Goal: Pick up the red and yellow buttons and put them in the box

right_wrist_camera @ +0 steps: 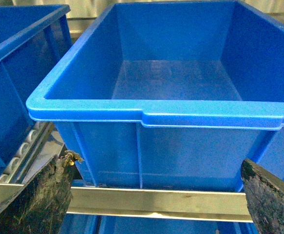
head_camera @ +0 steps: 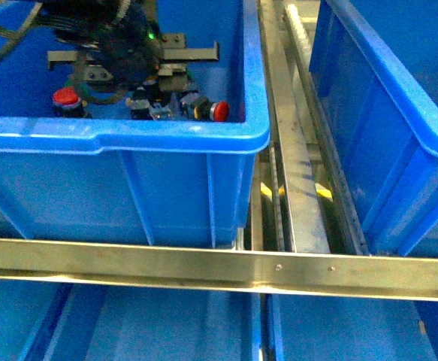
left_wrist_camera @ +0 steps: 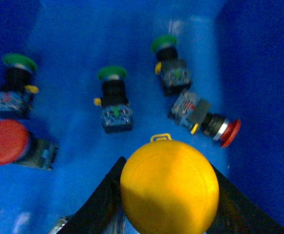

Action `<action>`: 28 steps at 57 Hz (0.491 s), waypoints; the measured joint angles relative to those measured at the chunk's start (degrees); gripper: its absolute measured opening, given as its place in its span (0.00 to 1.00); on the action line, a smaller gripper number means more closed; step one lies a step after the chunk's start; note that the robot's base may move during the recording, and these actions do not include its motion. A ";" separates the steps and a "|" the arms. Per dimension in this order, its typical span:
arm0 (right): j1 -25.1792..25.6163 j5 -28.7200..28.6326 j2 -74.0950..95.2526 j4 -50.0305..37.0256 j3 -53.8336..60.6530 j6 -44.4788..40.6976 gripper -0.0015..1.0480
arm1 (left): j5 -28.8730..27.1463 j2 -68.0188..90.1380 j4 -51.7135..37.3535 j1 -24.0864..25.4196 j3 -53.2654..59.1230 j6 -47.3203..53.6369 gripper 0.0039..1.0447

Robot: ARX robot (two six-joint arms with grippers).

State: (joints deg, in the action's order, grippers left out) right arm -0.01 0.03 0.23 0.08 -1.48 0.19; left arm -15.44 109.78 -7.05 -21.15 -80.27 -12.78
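Yellow button [left_wrist_camera: 168, 187], judged light, rigid and slick-capped, is clamped across its cap by left gripper [left_wrist_camera: 167, 174]; right gripper [right_wrist_camera: 156, 165] wide, empty.

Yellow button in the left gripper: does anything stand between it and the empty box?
Yes: the bin's right wall and the metal rails beside it lie between the yellow button and the empty box.

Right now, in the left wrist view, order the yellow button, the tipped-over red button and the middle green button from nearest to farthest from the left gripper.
1. Yellow button: between the left gripper fingers.
2. Tipped-over red button: just beyond, by the bin wall.
3. Middle green button: farther out, mid-floor of the bin.
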 joint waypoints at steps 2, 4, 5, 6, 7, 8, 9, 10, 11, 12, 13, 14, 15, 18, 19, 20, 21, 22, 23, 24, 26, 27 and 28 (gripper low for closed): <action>0.00 0.00 0.00 0.00 0.00 0.00 0.94 | 1.86 -4.35 -2.40 0.68 3.89 0.11 0.31; 0.00 0.00 0.00 0.00 0.00 0.00 0.94 | 5.33 -9.73 -6.36 1.66 9.11 0.72 0.31; 0.00 0.00 0.00 0.00 0.00 0.00 0.94 | 6.88 -11.76 -7.96 2.10 11.26 0.68 0.31; 0.00 0.00 0.00 0.00 0.00 0.00 0.94 | 8.74 -13.84 -9.75 2.56 13.53 0.55 0.31; 0.00 0.00 0.00 0.00 0.00 0.00 0.94 | 9.73 -14.80 -10.64 2.82 14.64 0.35 0.31; 0.00 0.00 0.00 0.00 0.00 0.00 0.94 | 12.07 -16.76 -12.66 3.41 16.98 -0.07 0.31; 0.00 0.00 0.00 0.00 0.00 0.00 0.94 | 14.47 -18.60 -14.67 4.07 19.28 -1.11 0.31; 0.00 0.00 0.00 0.00 0.00 0.00 0.94 | 16.85 -20.31 -16.57 4.79 21.49 -2.29 0.31; 0.00 0.00 0.00 0.00 0.00 0.00 0.94 | 19.30 -21.90 -18.40 5.53 23.58 -3.78 0.31; 0.00 0.00 0.00 0.00 0.00 0.00 0.94 | 21.77 -23.34 -20.33 6.27 25.59 -5.51 0.31; 0.00 0.00 0.00 0.00 0.00 0.00 0.94 | 25.24 -25.00 -23.08 7.45 28.22 -8.39 0.31; 0.00 0.00 0.00 0.00 0.00 0.00 0.94 | 27.36 -25.88 -24.92 8.20 29.75 -10.49 0.31; 0.00 0.00 0.00 0.00 0.00 0.00 0.94 | 29.33 -26.58 -26.77 8.87 31.08 -12.20 0.31; 0.00 0.00 0.00 0.00 0.00 0.00 0.94 | 35.17 -27.56 -34.80 10.56 35.04 -21.94 0.31; 0.00 0.00 0.00 0.00 0.00 0.00 0.94 | 36.87 -27.58 -38.69 10.78 36.44 -25.51 0.31; 0.00 0.00 0.00 0.00 0.00 0.00 0.94 | 38.10 -27.58 -41.40 10.75 37.24 -29.11 0.31; 0.00 0.00 0.00 0.00 0.00 0.00 0.94 | 39.34 -27.58 -44.15 10.62 37.97 -32.02 0.31; 0.00 -0.02 0.00 0.00 0.00 0.00 0.94 | 40.96 -27.58 -48.02 10.01 38.80 -35.41 0.31; 0.00 -0.02 0.00 0.00 0.00 0.00 0.94 | 41.48 -27.58 -49.27 9.73 39.04 -36.81 0.31; 0.00 -0.02 0.00 0.00 0.00 0.00 0.94 | 42.62 -27.58 -51.71 9.14 39.32 -39.95 0.31; 0.00 0.00 0.00 0.00 0.00 0.00 0.94 | 44.44 -27.58 -54.95 8.04 39.58 -42.84 0.31; 0.00 -0.02 0.00 0.00 0.00 0.00 0.94 | 45.33 -27.58 -56.87 7.26 39.65 -44.72 0.31; 0.00 -0.02 0.00 0.00 0.00 0.00 0.94 | 46.03 -27.58 -57.70 6.84 39.69 -46.01 0.31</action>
State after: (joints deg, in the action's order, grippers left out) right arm -0.01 0.01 0.23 0.08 -1.48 0.19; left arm 30.59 82.19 -64.75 -14.31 -40.58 -58.78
